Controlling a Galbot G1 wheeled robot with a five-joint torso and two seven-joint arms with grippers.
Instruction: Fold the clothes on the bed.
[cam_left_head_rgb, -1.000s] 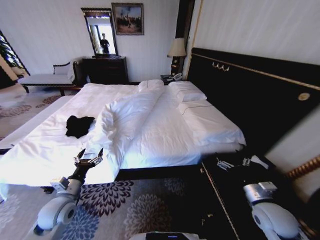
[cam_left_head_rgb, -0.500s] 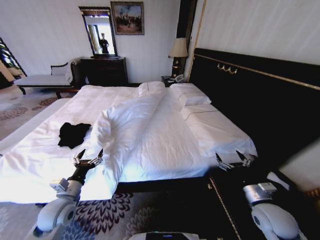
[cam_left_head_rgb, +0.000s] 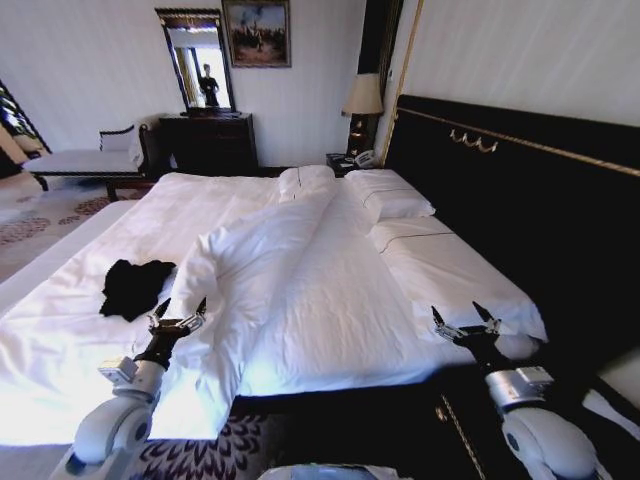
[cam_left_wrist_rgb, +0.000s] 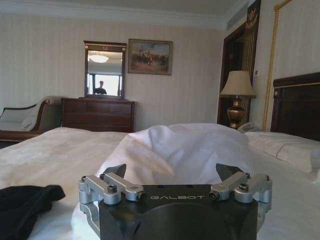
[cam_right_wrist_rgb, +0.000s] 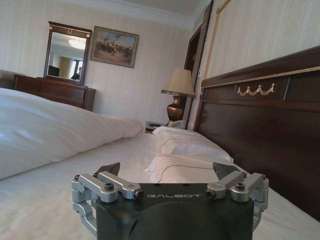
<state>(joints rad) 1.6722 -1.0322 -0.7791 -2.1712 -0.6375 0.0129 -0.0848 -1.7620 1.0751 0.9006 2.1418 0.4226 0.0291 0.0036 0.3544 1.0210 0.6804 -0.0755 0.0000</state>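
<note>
Clothes (cam_left_head_rgb: 133, 287) lie crumpled, apparently unfolded, on bed (cam_left_head_rgb: 330, 300).

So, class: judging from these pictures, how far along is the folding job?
Nothing is folded: the black T-shirt lies crumpled on the bed. In hand: both arms are out over the near edge, left gripper open nearest the shirt, right gripper open, both empty. Grasping, flattening and folding remain.
</note>
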